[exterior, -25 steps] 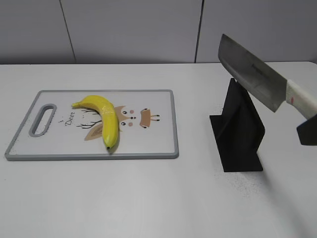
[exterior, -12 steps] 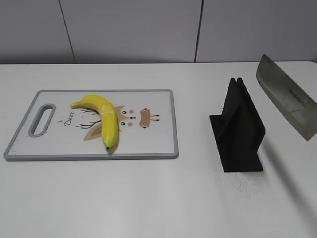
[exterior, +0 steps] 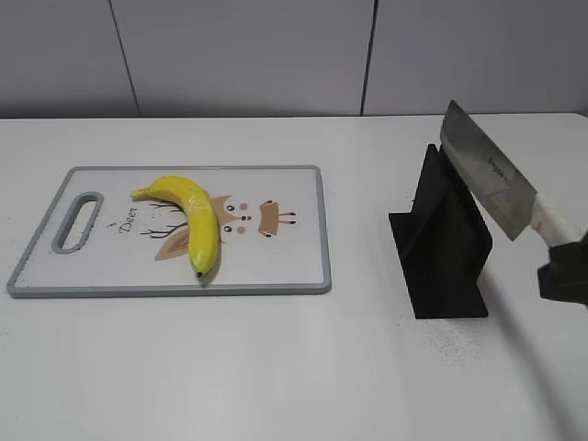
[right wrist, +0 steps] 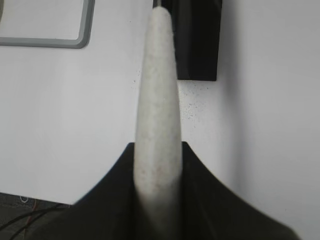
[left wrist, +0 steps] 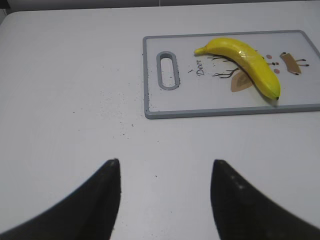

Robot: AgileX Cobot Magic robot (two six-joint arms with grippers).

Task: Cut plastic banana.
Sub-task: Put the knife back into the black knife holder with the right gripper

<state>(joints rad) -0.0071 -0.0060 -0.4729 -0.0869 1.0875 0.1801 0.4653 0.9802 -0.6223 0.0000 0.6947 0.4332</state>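
Plastic banana (exterior: 191, 220) lies uncut at left; knife (exterior: 491, 175) is clamped by right gripper (right wrist: 157, 172), to be put in the stand; left gripper (left wrist: 165, 192) is spread wide.

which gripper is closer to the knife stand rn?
Right. The right gripper holds the cleaver just right of the black knife stand. The left gripper hangs open left of the cutting board, far across the table.

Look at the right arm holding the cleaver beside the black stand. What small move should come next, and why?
Probably lower the cleaver into the knife stand. The right gripper is shut on its white handle, the blade hangs by the black knife stand, and the plastic banana lies uncut on the board, well to the left. The left gripper is open, clear of the board.
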